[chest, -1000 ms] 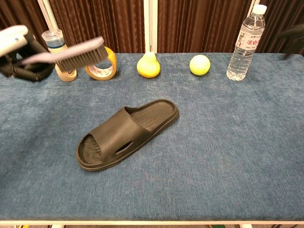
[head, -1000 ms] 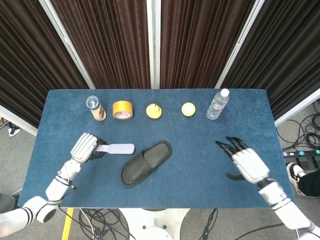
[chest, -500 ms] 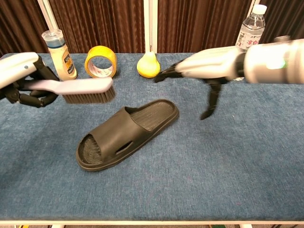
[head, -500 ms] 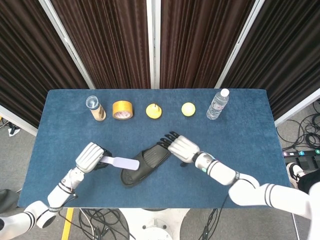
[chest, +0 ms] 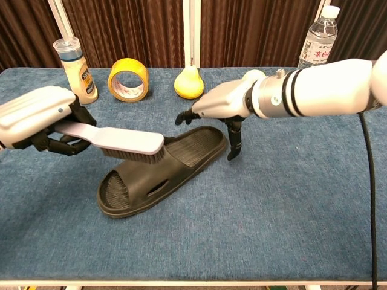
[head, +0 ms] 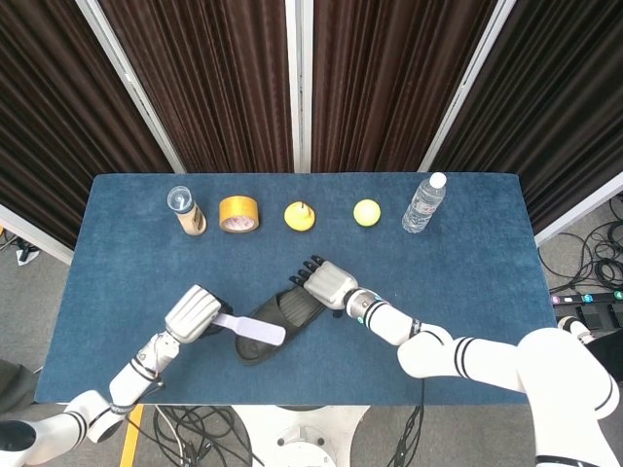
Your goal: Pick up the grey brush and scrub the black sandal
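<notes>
Dark curtains back our blue counter (head: 467,292), with the black sandal (chest: 158,171) lying near its centre. Our left hand (chest: 37,118) grips the grey brush (chest: 124,142) by its handle; a second ago the brush was raised at 9 o'clock of the sandal, and now its bristles sit on the strap. Our right hand (chest: 221,104), which was far off at 3 o'clock, now hovers over the sandal's heel end with fingers spread, holding nothing; we cannot tell whether the fingertips touch. We judge pickup done and scrubbing about to begin, the right hand poised to steady the sandal.
</notes>
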`<state>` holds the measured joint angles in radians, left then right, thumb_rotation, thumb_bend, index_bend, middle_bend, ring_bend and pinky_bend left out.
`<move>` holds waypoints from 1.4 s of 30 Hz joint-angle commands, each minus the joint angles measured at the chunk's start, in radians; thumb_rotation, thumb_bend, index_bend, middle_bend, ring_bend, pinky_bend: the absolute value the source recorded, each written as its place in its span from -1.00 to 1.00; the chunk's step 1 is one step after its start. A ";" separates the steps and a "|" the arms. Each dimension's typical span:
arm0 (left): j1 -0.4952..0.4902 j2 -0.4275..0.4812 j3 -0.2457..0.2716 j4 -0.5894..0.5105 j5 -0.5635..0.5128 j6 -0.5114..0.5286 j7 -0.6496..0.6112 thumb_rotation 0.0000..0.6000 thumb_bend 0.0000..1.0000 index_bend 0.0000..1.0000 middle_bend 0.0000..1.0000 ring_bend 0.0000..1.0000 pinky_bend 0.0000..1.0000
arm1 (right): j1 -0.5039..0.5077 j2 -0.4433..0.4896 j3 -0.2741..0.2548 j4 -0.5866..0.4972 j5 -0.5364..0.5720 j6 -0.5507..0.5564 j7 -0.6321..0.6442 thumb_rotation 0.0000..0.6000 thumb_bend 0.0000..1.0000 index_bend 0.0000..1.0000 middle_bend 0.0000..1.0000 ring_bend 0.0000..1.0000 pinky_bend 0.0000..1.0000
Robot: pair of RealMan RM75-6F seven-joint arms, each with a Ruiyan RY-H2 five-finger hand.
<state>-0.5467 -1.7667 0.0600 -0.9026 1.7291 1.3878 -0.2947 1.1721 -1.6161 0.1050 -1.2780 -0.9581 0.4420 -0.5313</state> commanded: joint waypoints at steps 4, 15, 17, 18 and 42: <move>0.011 -0.027 0.001 0.023 -0.005 0.010 -0.002 1.00 0.18 1.00 1.00 1.00 1.00 | 0.047 -0.043 -0.040 0.035 0.064 0.018 -0.021 1.00 -0.94 -1.00 -0.74 -1.00 -1.00; 0.012 -0.093 -0.009 0.113 -0.023 -0.006 0.010 1.00 0.18 1.00 1.00 1.00 1.00 | 0.061 -0.090 -0.063 0.085 0.066 0.084 -0.007 1.00 -0.67 -0.38 -0.31 -0.78 -0.79; 0.012 -0.113 -0.016 0.143 -0.029 -0.005 0.010 1.00 0.18 1.00 1.00 1.00 1.00 | 0.059 -0.089 -0.066 0.086 0.059 0.086 -0.001 1.00 -0.60 -0.30 -0.26 -0.74 -0.71; 0.012 -0.128 -0.023 0.165 -0.036 -0.005 0.011 1.00 0.18 1.00 1.00 1.00 1.00 | 0.059 -0.089 -0.069 0.088 0.056 0.088 0.001 1.00 -0.59 -0.28 -0.24 -0.72 -0.69; 0.021 -0.206 0.036 0.346 -0.024 -0.029 -0.088 1.00 0.18 1.00 1.00 1.00 1.00 | 0.070 -0.085 -0.082 0.087 0.060 0.096 0.014 1.00 -0.51 -0.12 -0.17 -0.63 -0.51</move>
<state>-0.5302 -1.9800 0.0870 -0.5474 1.6969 1.3526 -0.3771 1.2420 -1.7009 0.0228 -1.1916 -0.8990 0.5377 -0.5179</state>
